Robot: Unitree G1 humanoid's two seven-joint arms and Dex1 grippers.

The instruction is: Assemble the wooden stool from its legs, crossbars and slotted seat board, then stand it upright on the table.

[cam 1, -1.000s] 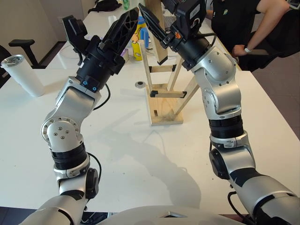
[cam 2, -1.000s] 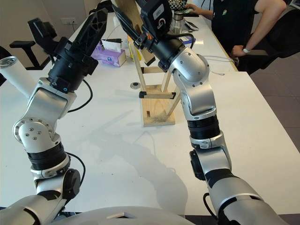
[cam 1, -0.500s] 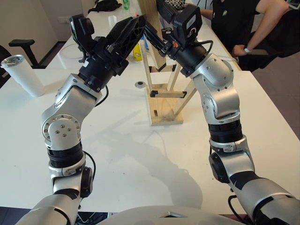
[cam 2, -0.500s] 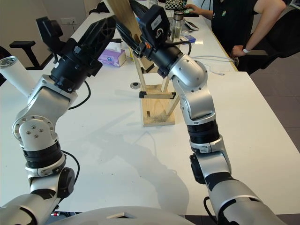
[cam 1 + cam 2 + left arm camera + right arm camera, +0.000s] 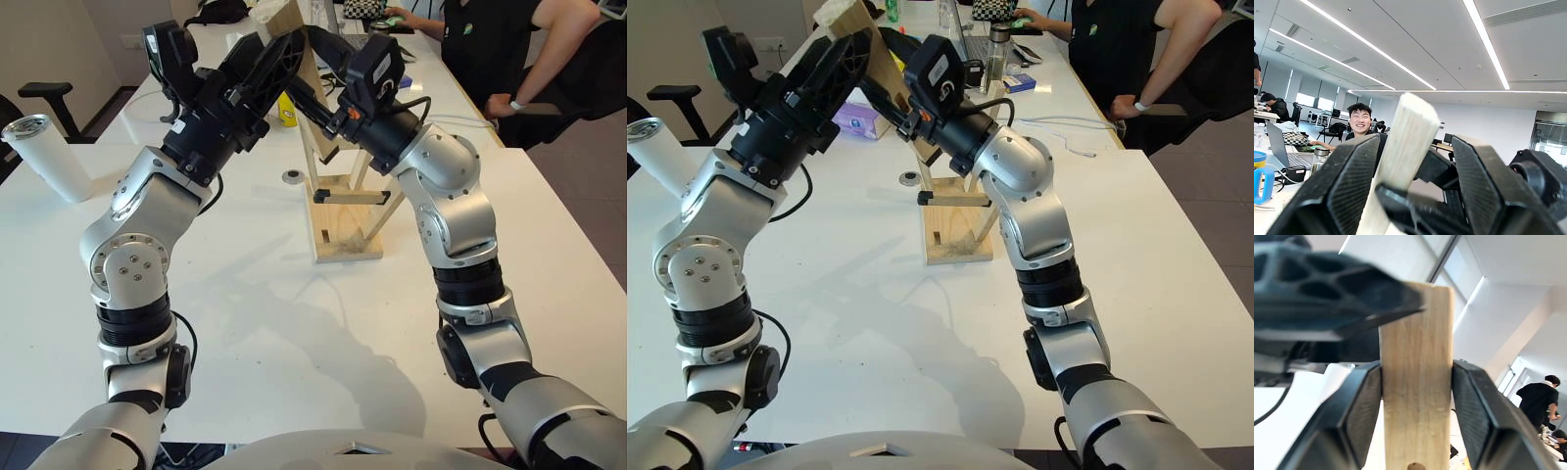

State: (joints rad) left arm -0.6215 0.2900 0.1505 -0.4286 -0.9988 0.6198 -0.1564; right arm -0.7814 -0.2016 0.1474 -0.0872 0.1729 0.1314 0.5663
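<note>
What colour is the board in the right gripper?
The board is pale natural wood with visible grain; the right wrist view shows it best.

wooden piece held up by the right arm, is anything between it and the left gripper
Nothing visible stands between them: the wooden piece sits right between the open fingers of the left gripper.

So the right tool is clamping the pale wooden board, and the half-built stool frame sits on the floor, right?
Not the floor: the half-built wooden stool frame stands on the white table, as the left eye view shows. The right tool does clamp the pale wooden board.
</note>
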